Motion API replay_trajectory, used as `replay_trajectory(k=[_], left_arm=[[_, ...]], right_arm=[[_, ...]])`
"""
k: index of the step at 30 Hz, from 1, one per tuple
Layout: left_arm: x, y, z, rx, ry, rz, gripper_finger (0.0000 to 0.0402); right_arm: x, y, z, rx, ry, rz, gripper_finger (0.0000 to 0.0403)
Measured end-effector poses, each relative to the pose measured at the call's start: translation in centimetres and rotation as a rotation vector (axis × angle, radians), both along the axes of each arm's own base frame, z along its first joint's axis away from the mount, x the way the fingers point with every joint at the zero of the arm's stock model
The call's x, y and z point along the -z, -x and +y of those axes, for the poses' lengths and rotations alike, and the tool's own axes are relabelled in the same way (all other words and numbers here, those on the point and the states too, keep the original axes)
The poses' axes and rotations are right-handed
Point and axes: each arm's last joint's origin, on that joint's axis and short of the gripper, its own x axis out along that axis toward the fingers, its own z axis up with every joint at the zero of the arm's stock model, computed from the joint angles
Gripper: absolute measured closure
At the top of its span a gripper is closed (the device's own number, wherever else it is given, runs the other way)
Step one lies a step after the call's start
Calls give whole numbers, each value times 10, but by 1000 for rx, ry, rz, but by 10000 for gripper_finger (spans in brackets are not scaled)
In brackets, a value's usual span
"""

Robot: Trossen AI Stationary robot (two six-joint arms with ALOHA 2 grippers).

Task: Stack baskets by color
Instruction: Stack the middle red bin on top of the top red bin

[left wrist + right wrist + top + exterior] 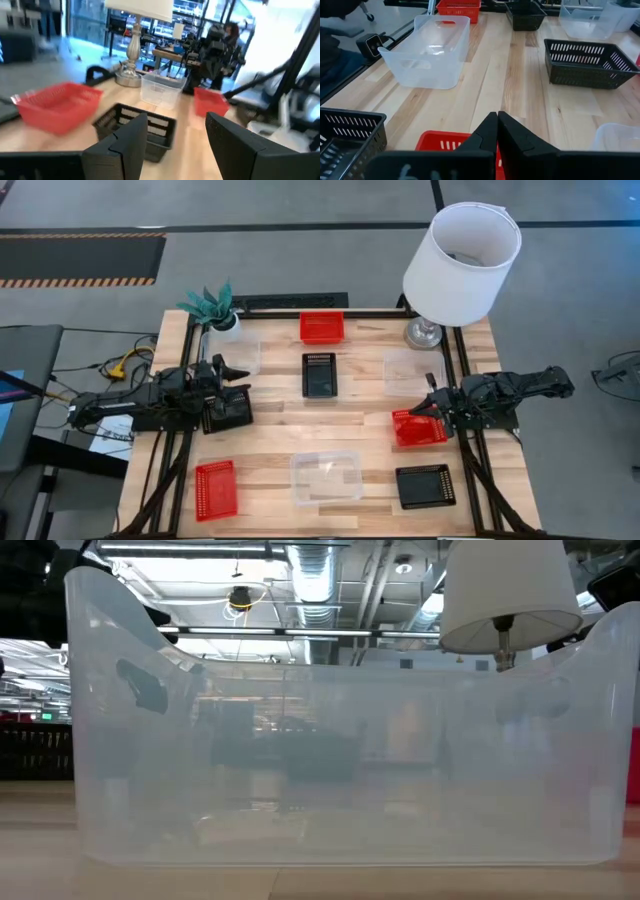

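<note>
Red, black and clear baskets lie apart on the wooden table, each flat on its bottom. Red ones sit at the far middle (322,327), near left (216,489) and right (418,428). Black ones sit in the centre (319,374), near right (425,485) and under my left arm (228,413). Clear ones sit far left (242,352), far right (412,370) and near middle (326,476). My left gripper (243,380) (177,132) is open and level, pointing toward the table's right. My right gripper (422,410) (497,131) is shut, above the right red basket's (442,142) far rim.
A white-shaded lamp (462,260) stands at the far right corner and a small potted plant (215,308) at the far left. The near clear basket (320,740) fills the low view. Bare wood shows between the centre black basket and the near row.
</note>
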Motion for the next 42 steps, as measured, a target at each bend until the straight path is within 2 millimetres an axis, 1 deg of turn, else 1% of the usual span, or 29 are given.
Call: replay_trajectory(k=[3, 6, 10, 12, 16, 19, 22, 24, 26, 29, 31, 34, 37, 42], left_arm=[[0, 0, 0, 2, 115, -23, 212], [0, 0, 0, 10, 171, -32, 212], [0, 0, -2, 57, 200, -30, 212], [-1, 0, -2, 63, 198, -45, 212], [-12, 1, -3, 121, 150, -118, 212], [-28, 4, -5, 158, 108, -163, 212], [-38, 3, -7, 187, 74, -145, 212], [-41, 0, -8, 191, 52, -109, 212], [-48, -4, -8, 170, 26, -87, 212], [-56, -12, -8, 151, -17, -29, 212], [-63, -19, -8, 148, -50, 11, 212], [-75, -28, -7, 147, -107, 48, 212], [-87, -38, -6, 149, -153, 73, 212], [-102, -47, -6, 169, -174, 139, 212]], right_arm=[[0, 0, 0, -1, 5, -5, 368], [0, 0, 0, -9, 28, -11, 368], [-6, -2, 0, -51, 162, -93, 368], [-14, -4, 1, -74, 261, -195, 368], [-34, -6, 1, -45, 226, -401, 368], [-54, -3, 1, -12, 179, -604, 368], [-72, 2, -2, 56, 225, -790, 368], [-77, 2, -3, 90, 254, -838, 368], [-77, -2, -5, 159, 252, -825, 372], [-79, -11, -7, 242, 225, -749, 383], [-81, -19, -7, 247, 209, -694, 388], [-92, -35, -6, 248, 192, -605, 388], [-102, -55, -4, 278, 183, -416, 371], [-126, -81, -2, 296, 140, -32, 318]])
